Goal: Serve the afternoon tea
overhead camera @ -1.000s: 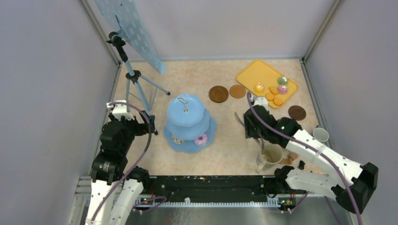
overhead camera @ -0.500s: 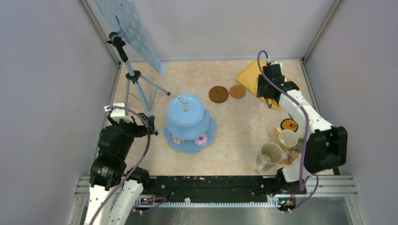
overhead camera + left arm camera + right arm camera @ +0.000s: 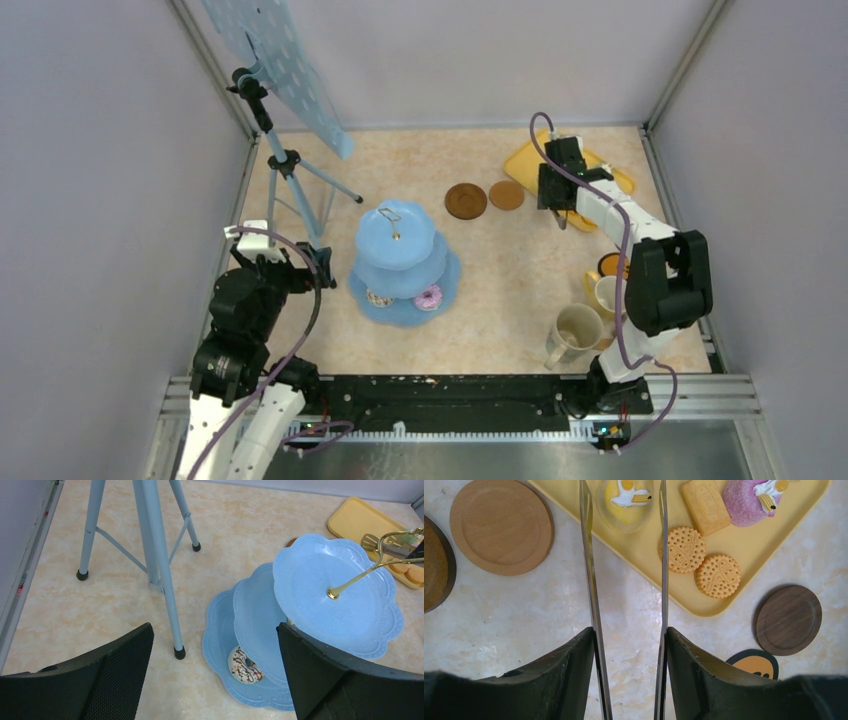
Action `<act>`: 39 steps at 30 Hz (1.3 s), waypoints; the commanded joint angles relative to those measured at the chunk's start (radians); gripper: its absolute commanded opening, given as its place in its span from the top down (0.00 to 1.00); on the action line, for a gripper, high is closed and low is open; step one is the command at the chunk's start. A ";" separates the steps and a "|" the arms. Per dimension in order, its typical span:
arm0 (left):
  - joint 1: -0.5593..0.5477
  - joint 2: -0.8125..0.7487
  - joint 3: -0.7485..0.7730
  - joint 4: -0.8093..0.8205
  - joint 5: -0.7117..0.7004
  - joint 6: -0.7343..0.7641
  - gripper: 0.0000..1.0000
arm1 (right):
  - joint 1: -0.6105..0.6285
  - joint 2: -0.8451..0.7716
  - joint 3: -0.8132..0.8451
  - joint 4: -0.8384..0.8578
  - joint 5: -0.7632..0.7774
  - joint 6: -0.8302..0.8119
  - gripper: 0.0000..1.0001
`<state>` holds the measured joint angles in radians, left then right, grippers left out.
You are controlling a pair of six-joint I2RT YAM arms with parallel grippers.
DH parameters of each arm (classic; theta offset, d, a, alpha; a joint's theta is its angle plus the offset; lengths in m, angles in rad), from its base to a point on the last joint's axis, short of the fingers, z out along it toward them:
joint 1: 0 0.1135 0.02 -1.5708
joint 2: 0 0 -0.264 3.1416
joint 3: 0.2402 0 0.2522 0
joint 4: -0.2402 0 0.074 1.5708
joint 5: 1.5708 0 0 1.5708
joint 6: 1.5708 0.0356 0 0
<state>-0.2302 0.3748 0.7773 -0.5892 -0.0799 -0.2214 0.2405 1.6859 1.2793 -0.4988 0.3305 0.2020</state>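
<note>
- Right claw (image 3: 630, 635) is closed about halfway on the metal tongs (image 3: 590, 587), whose two blades are pressed between its fingers and reach forward over the worktop (image 3: 500, 270).
- Left claw (image 3: 215, 630) is held wide open and empty, near the blue tiered stand (image 3: 340, 590), on whose bottom tier two donuts (image 3: 245, 666) are already laid.
- Along the far right of the worktop the yellow tray (image 3: 744, 540) is found, with the remaining treats on it.
- A beige mug (image 3: 578, 328) and a yellow mug (image 3: 606, 295) are set near the right arm's base. Three brown coasters (image 3: 501, 526) are left bare around the tray.
- Between the tong blades the yellow cupcake (image 3: 626, 497) is straddled (the tips run out of view, so contact cannot be told). It is judged light and soft, with fragile cream on top, in a clear cup that may be slippery. A gentle hold low on the cup's sides is advised, never on the topping.
- A pink cupcake (image 3: 751, 500) sits further along the tray and is likely just as delicate.
- Beside them the biscuits (image 3: 684, 550) lie flat. They are judged thin, stiff and brittle, and best pinched across their edges.
</note>
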 commanded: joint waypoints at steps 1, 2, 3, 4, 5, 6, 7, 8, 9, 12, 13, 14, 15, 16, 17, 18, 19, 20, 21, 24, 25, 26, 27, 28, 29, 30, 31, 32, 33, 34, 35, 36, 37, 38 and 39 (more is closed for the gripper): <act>-0.003 -0.007 -0.002 0.043 -0.014 0.007 0.01 | -0.014 0.006 0.029 0.063 -0.001 0.008 0.50; -0.003 -0.006 -0.001 0.043 -0.014 0.006 0.01 | -0.015 0.004 0.023 0.069 -0.004 0.011 0.52; -0.003 -0.005 -0.001 0.043 -0.014 0.007 0.01 | -0.017 0.002 0.018 0.075 -0.007 0.013 0.54; -0.003 -0.004 -0.001 0.043 -0.014 0.007 0.01 | -0.018 -0.001 0.013 0.081 -0.010 0.014 0.55; -0.002 -0.003 -0.001 0.042 -0.014 0.007 0.01 | -0.020 -0.005 0.009 0.083 -0.009 0.014 0.55; -0.002 -0.001 -0.001 0.042 -0.013 0.007 0.01 | -0.020 -0.009 0.007 0.086 -0.008 0.015 0.57; -0.001 0.000 -0.001 0.042 -0.013 0.007 0.01 | -0.020 -0.015 0.005 0.086 -0.008 0.015 0.58; -0.001 0.001 -0.001 0.042 -0.012 0.007 0.01 | -0.020 -0.020 0.004 0.089 -0.008 0.014 0.60; 0.001 0.004 -0.001 0.041 -0.011 0.007 0.01 | -0.020 -0.026 0.005 0.094 -0.011 0.013 0.63; 0.006 0.007 0.001 0.042 -0.008 0.008 0.01 | -0.021 -0.043 0.019 0.089 -0.022 0.012 0.70; 0.009 0.008 0.001 0.042 -0.007 0.007 0.01 | -0.021 -0.051 0.023 0.086 -0.025 0.010 0.71; 0.011 0.011 0.002 0.039 -0.007 0.006 0.01 | -0.021 -0.063 0.028 0.084 -0.026 0.008 0.71; 0.015 0.014 0.003 0.037 -0.008 0.004 0.01 | -0.021 -0.076 0.031 0.076 -0.026 0.005 0.72; 0.016 0.019 0.005 0.036 -0.008 0.004 0.01 | -0.020 -0.096 0.033 0.073 -0.025 0.002 0.72; 0.019 0.024 0.007 0.034 -0.008 0.002 0.01 | -0.020 -0.118 0.029 0.067 -0.028 0.002 0.72; 0.025 0.028 0.007 0.033 -0.008 0.002 0.01 | -0.021 -0.144 0.025 0.067 -0.037 0.002 0.72; 0.028 0.031 0.009 0.032 -0.007 0.001 0.01 | -0.021 -0.172 0.019 0.065 -0.050 0.001 0.72; 0.032 0.034 0.009 0.031 -0.006 0.001 0.01 | -0.020 -0.199 0.008 0.063 -0.073 0.005 0.72; 0.036 0.036 0.010 0.031 -0.006 0.001 0.01 | -0.020 -0.232 -0.010 0.065 -0.111 0.014 0.72; 0.049 0.042 0.012 0.027 -0.004 -0.001 0.01 | -0.015 -0.353 -0.094 0.099 -0.277 0.045 0.72; 0.054 0.045 0.015 0.025 -0.004 -0.002 0.01 | -0.009 -0.391 -0.129 0.117 -0.338 0.055 0.72; 0.060 0.049 0.015 0.024 -0.004 -0.004 0.01 | 0.004 -0.424 -0.161 0.136 -0.396 0.062 0.72; 0.065 0.052 0.018 0.021 -0.003 -0.005 0.01 | 0.025 -0.461 -0.191 0.151 -0.431 0.073 0.72; 0.069 0.056 0.019 0.019 -0.002 -0.005 0.01 | 0.063 -0.490 -0.218 0.171 -0.467 0.079 0.72; 0.074 0.060 0.021 0.018 -0.002 -0.007 0.01 | 0.102 -0.519 -0.248 0.184 -0.486 0.079 0.72; 0.078 0.065 0.022 0.016 -0.001 -0.008 0.01 | 0.147 -0.543 -0.266 0.193 -0.495 0.077 0.72; 0.082 0.071 0.023 0.014 -0.001 -0.009 0.01 | 0.191 -0.570 -0.283 0.205 -0.497 0.074 0.72; 0.084 0.078 0.025 0.013 -0.003 -0.011 0.01 | 0.235 -0.588 -0.302 0.218 -0.494 0.073 0.72; 0.084 0.085 0.025 0.011 -0.004 -0.012 0.01 | 0.270 -0.606 -0.324 0.232 -0.492 0.078 0.72; 0.086 0.091 0.028 0.008 -0.004 -0.015 0.01 | 0.301 -0.619 -0.343 0.249 -0.494 0.086 0.72; 0.086 0.099 0.033 0.003 -0.003 -0.017 0.01 | 0.323 -0.629 -0.363 0.262 -0.497 0.098 0.72; 0.086 0.105 0.036 -0.001 0.002 -0.019 0.01 | 0.338 -0.636 -0.382 0.273 -0.504 0.106 0.72; 0.086 0.110 0.038 -0.004 0.007 -0.018 0.01 | 0.352 -0.643 -0.397 0.284 -0.516 0.112 0.72; 0.086 0.118 0.040 -0.004 0.014 -0.017 0.01 | 0.370 -0.651 -0.413 0.298 -0.523 0.118 0.72; 0.086 0.122 0.040 -0.004 0.019 -0.016 0.01 | 0.380 -0.661 -0.429 0.315 -0.527 0.124 0.72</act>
<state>-0.1505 0.4759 0.7776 -0.6075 -0.0845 -0.2302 0.5827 1.0782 0.8894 -0.3096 -0.1547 0.2878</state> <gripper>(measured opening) 0.987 0.329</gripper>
